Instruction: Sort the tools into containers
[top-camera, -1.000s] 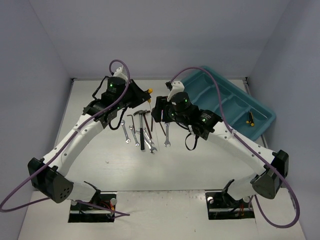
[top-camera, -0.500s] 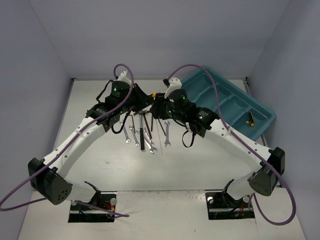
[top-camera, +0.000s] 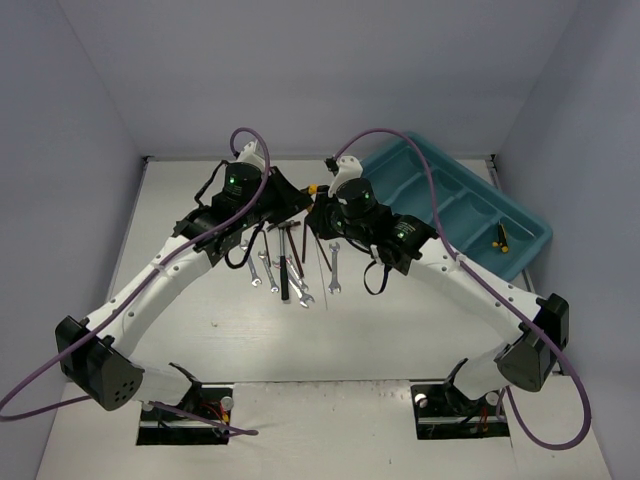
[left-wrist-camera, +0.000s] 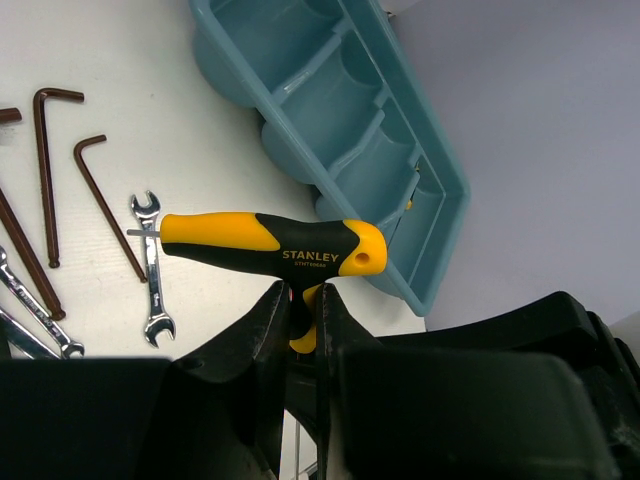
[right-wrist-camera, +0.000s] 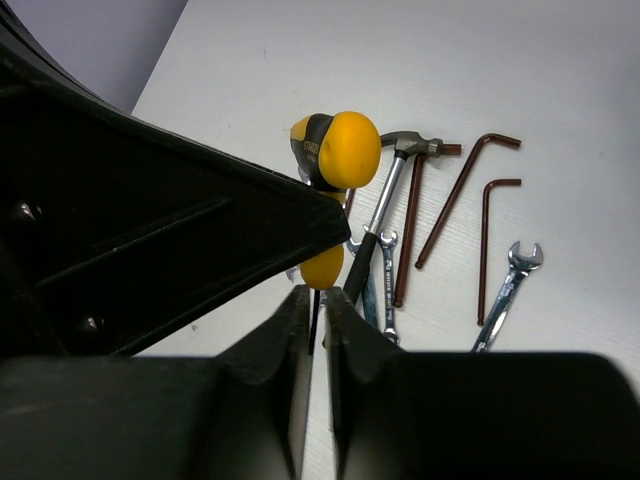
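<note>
- Left gripper (left-wrist-camera: 302, 300) is pinching the T-handle (left-wrist-camera: 270, 243) by its stem, holding it up between both arms, near the tray (left-wrist-camera: 440, 175)
- Right gripper (right-wrist-camera: 315, 300) is showing jaws almost together around its thin shaft; gripping or not, I cannot tell
- Wrenches (left-wrist-camera: 153, 270) and hex keys (left-wrist-camera: 45, 170) are lying on the table (left-wrist-camera: 220, 150)

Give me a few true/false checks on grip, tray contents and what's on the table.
1. The left fingers are shut on the yellow-and-black T-handle tool. True.
2. The blue tray holds no tools. False: one small yellow-and-black tool lies in a compartment near its right end.
3. A hammer lies on the table. True.
4. The hex keys are in the tray. False: they lie on the table beside the hammer.
</note>
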